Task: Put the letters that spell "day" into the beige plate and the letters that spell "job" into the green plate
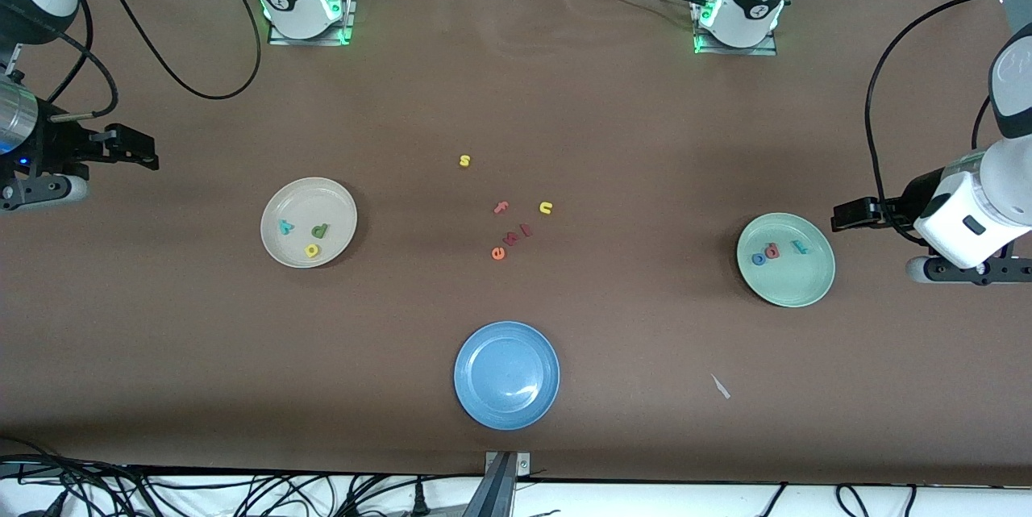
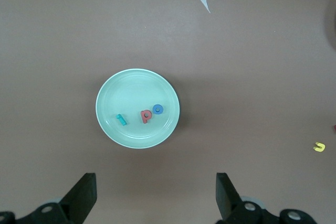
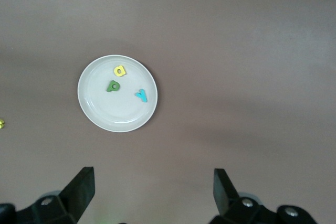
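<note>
Sorting looks done: d point(image 1: 319, 231), a point(image 1: 311, 251) and y point(image 1: 285, 227) lie in the beige plate point(image 1: 334, 205), while j point(image 1: 801, 246), o point(image 1: 759, 259) and b point(image 1: 772, 251) lie in the green plate point(image 1: 794, 289). Left gripper point(image 2: 155, 190) and right gripper point(image 3: 152, 190) hang wide and empty, each near its own plate at the table's ends, likely because nothing remains to carry.

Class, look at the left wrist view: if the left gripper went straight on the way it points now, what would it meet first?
The left gripper, fingers open, points down at the table. It would probably meet bare tabletop just beside the green plate, though depth is hard to judge.
</note>
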`<act>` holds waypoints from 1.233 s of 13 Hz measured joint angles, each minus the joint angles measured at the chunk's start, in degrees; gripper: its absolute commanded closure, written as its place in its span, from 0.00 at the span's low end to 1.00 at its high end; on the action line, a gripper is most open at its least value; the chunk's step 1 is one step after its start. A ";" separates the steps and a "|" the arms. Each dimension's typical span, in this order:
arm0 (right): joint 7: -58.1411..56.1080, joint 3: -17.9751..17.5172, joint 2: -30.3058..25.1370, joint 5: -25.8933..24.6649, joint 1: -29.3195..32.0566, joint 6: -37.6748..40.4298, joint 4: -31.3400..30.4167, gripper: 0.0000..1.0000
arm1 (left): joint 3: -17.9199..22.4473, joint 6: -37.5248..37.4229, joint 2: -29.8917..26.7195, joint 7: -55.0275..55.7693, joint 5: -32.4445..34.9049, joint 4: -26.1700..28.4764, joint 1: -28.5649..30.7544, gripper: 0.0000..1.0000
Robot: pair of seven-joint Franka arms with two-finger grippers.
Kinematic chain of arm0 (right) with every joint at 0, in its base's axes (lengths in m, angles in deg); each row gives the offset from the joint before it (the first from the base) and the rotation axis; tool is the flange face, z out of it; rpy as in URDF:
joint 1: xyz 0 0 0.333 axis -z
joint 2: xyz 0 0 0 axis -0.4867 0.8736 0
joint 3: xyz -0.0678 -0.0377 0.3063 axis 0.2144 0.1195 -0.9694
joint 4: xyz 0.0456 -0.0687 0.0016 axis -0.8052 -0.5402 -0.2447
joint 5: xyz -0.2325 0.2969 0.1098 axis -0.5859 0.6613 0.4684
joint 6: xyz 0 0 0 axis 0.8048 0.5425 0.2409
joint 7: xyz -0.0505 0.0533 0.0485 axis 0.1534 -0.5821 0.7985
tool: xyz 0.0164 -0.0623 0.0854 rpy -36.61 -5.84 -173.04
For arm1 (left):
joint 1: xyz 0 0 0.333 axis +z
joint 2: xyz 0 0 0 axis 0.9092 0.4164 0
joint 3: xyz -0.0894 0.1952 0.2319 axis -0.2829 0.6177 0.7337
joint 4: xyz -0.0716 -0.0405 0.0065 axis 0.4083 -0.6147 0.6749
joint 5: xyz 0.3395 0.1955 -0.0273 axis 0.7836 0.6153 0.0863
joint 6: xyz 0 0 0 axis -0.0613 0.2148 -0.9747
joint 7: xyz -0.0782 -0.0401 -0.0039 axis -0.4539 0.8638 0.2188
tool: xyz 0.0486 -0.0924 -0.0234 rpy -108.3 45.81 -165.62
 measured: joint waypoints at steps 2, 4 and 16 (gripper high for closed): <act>-1.11 0.30 0.00 0.14 0.86 0.00 0.00 0.00 | 0.00 0.00 0.00 0.00 0.00 0.00 0.01 0.00; -1.26 0.31 0.00 0.88 1.02 0.00 0.00 0.00 | 0.00 0.00 0.00 0.00 0.00 0.00 0.01 0.00; -1.27 0.22 0.00 1.92 0.99 -0.01 0.00 0.00 | 0.00 0.00 0.00 0.00 0.00 0.00 -0.02 0.00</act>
